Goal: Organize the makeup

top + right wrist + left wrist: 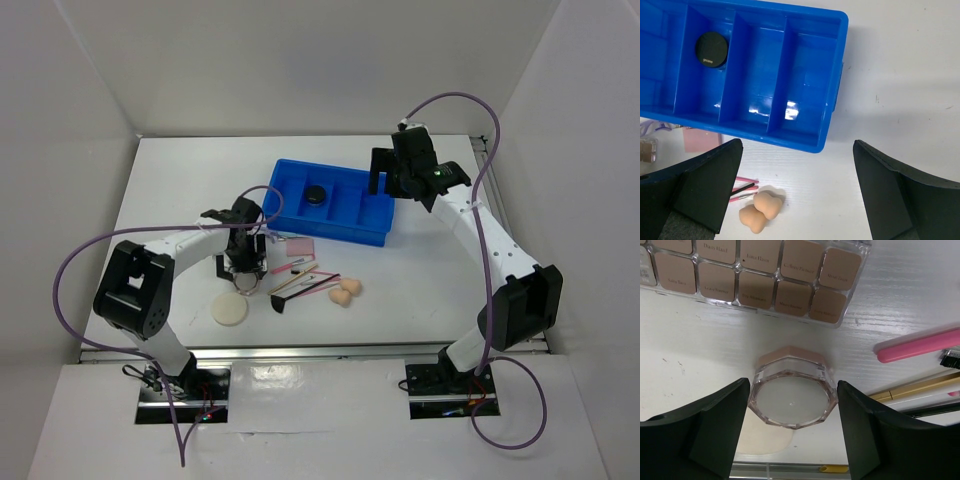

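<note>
L gripper point(793, 386) clenched on jar point(791, 402); R gripper point(797, 145) spread, empty.
We see jar between palette point(755, 280) and puff point(764, 442); compact point(711, 49) in tray point(832, 75); sponges point(760, 211) on table.

You have a blue divided tray point(330, 233) toward the back of the white table point(170, 195), set slightly askew; white walls point(60, 100) enclose it.
</note>
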`<state>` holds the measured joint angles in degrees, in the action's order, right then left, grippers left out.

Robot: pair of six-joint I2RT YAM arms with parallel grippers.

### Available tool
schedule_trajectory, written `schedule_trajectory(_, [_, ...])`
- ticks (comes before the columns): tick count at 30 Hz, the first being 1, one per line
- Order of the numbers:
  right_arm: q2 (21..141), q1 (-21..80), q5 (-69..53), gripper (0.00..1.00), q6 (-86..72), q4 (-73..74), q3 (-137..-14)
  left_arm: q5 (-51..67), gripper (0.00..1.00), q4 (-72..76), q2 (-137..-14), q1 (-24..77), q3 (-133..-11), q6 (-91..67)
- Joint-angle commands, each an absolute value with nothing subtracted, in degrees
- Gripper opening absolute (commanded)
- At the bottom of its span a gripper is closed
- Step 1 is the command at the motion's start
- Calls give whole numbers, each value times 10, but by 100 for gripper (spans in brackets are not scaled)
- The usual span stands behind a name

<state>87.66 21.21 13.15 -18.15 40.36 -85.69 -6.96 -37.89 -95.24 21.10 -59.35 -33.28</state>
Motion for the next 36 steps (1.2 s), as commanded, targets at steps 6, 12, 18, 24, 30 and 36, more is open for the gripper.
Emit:
schedule_trajectory(6, [880, 214, 133, 99, -179, 412, -867, -60, 58, -377, -951, 214, -598, -326])
schedule_trajectory(12, [885, 214, 133, 99, -179, 412, -867, -65, 40, -412, -919, 214, -626, -326])
schedule_trajectory(18, [880, 214, 139, 99, -179, 412, -867, -71, 14, -452, -873, 214, -692, -326])
schedule_trajectory(24, [868, 208, 149, 99, -179, 407, -856, -26, 11, -467, -879, 214, -799, -321])
schedule_trajectory(30, [857, 203, 172, 99, -191, 407, -844, 26, 11, -461, -980, 214, -957, -327])
schedule_trajectory(36, [812, 190, 198, 99, -196, 419, -823, 80, 8, -435, -1114, 236, -1089, -332])
